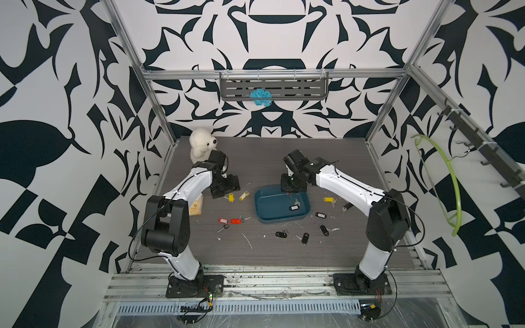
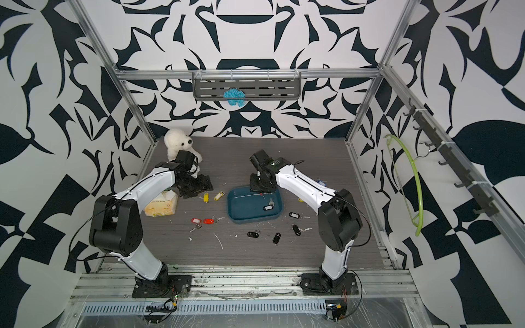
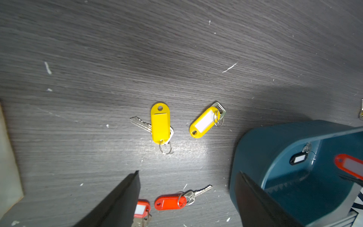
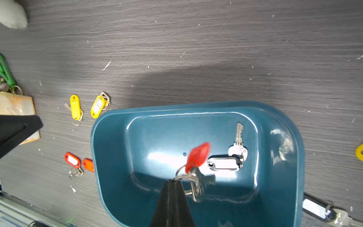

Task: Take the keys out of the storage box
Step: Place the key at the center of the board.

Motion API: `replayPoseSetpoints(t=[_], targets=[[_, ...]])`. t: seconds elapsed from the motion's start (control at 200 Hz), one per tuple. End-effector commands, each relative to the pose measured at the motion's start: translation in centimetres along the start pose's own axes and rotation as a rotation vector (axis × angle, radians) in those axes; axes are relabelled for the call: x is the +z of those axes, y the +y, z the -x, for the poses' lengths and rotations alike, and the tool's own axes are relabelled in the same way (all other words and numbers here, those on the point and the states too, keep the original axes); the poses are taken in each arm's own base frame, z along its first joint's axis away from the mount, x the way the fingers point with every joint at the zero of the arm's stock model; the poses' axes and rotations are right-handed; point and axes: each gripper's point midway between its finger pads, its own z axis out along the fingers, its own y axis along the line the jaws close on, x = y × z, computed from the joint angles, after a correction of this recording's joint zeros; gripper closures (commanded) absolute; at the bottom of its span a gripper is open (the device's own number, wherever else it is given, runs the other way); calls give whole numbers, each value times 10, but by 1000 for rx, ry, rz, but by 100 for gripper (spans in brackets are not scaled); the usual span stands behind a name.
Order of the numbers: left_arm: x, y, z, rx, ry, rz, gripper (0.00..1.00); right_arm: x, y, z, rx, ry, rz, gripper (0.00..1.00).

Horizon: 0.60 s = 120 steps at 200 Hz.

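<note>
The teal storage box (image 1: 270,207) (image 4: 117,157) sits at mid-table. My right gripper (image 4: 173,181) (image 1: 289,193) hangs above its far end, shut on the ring of a red-tagged key (image 4: 197,156) that dangles blurred over the box floor. One black-tagged key (image 4: 225,164) (image 1: 294,208) lies inside the box. My left gripper (image 3: 188,174) (image 1: 227,194) stands open, empty, low over the table left of the box (image 3: 275,147). Two yellow-tagged keys (image 3: 160,122) (image 3: 206,121) lie close to it. Two red-tagged keys (image 1: 229,221) lie nearer the front.
Several black-tagged keys (image 1: 304,238) lie scattered in front and right of the box, with a yellow-tagged one (image 1: 328,199) to its right. A white plush bear (image 1: 200,144) sits at back left. A yellow packet (image 1: 196,208) lies under the left arm. A green hanger (image 1: 451,184) hangs on the right wall.
</note>
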Motion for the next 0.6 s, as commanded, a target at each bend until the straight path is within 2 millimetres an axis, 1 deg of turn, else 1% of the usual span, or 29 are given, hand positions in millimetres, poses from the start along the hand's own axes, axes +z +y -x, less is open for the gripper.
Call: replayPoseSetpoints(t=[0.0, 0.13, 0.21, 0.265, 0.31, 0.41, 0.49, 0.595], targets=[[-6, -3, -6, 2, 0, -17, 17, -10, 5, 10, 20, -24, 24, 100], [-8, -4, -7, 6, -6, -22, 17, -22, 4, 32, 29, -63, 35, 100], [-10, -6, -7, 7, -10, -28, 17, -32, -2, 49, 35, -89, 32, 100], [-10, -6, -6, 9, -13, -31, 17, -38, -10, 63, 43, -110, 24, 100], [-11, -8, -6, 13, -14, -36, 17, -44, -19, 75, 56, -127, 16, 100], [-11, -10, -5, 14, -16, -46, 17, -48, -43, 100, 97, -152, 2, 100], [-11, -13, -6, 21, -19, -52, 17, -46, -67, 117, 135, -163, -19, 100], [-11, -17, -6, 29, -19, -61, 18, -37, -96, 136, 174, -163, -39, 100]])
